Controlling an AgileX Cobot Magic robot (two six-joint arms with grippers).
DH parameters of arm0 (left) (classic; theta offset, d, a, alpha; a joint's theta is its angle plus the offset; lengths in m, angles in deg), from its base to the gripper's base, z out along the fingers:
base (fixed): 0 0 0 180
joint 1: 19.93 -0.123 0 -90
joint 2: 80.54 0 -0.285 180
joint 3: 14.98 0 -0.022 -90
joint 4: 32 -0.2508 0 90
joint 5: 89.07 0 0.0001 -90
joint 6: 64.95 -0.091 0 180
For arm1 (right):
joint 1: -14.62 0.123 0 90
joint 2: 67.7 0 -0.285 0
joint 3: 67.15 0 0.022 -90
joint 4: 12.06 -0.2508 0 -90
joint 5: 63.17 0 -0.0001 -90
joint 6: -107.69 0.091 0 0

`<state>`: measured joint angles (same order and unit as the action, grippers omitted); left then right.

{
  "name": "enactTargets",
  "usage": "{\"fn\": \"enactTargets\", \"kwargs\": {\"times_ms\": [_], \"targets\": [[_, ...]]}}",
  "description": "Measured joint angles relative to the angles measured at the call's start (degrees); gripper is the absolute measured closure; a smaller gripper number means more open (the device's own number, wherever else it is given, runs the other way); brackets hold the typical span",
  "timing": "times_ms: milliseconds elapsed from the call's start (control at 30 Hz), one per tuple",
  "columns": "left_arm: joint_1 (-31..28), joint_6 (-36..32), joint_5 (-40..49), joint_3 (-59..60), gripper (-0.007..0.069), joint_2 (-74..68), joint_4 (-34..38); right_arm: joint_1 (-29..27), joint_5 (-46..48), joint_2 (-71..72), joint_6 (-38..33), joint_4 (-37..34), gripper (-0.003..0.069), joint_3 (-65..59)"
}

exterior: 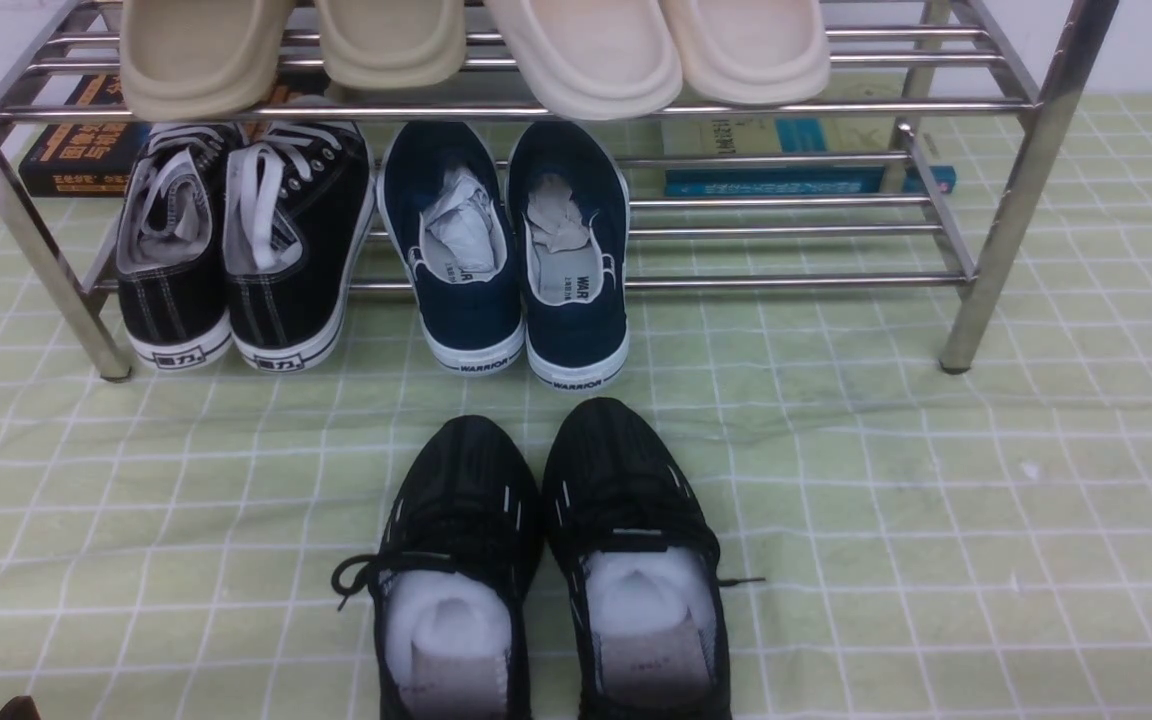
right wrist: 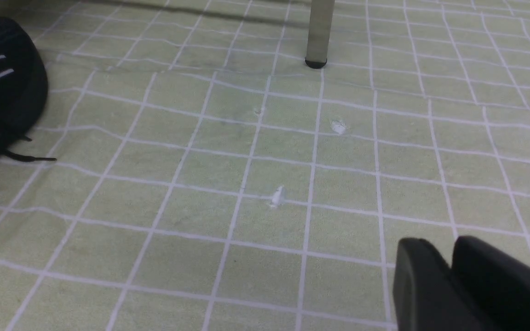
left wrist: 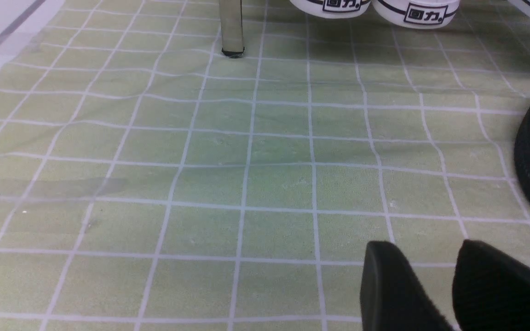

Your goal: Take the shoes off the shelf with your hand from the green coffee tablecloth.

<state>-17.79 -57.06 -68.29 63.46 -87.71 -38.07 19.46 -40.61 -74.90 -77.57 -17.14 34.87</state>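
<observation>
Front view: black shoes heel-cropped; left fingers slightly apart, right fingers nearly together, both empty

"WARRIOR" is printed on the white heel bands of the navy slip-ons; "回力" stands on the heel tabs of the black canvas sneakers.

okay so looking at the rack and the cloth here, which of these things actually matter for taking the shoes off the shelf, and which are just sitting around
Part of the job:
- black knit sneakers, already on the cloth
- chrome shelf
- green grid tablecloth

Just lying about:
- navy slip-ons, lower tier
- black canvas sneakers, lower tier
- beige slippers, upper tier
- books behind the shelf
</observation>
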Motion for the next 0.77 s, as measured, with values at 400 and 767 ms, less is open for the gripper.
{"fn": "enactTargets", "kwargs": {"times_ms": [400, 767], "targets": [[0.0, 0.0, 0.0, 0.0, 0.0383, 0.0, 0.0, 0.0, 0.0, 0.0, 0.0, -0.07, 0.0522, 0.0], [0.0, 0.0, 0.0, 0.0, 0.0383, 0.0, 0.0, 0.0, 0.0, 0.0, 0.0, -0.07, 0.0512, 0.0]]}}
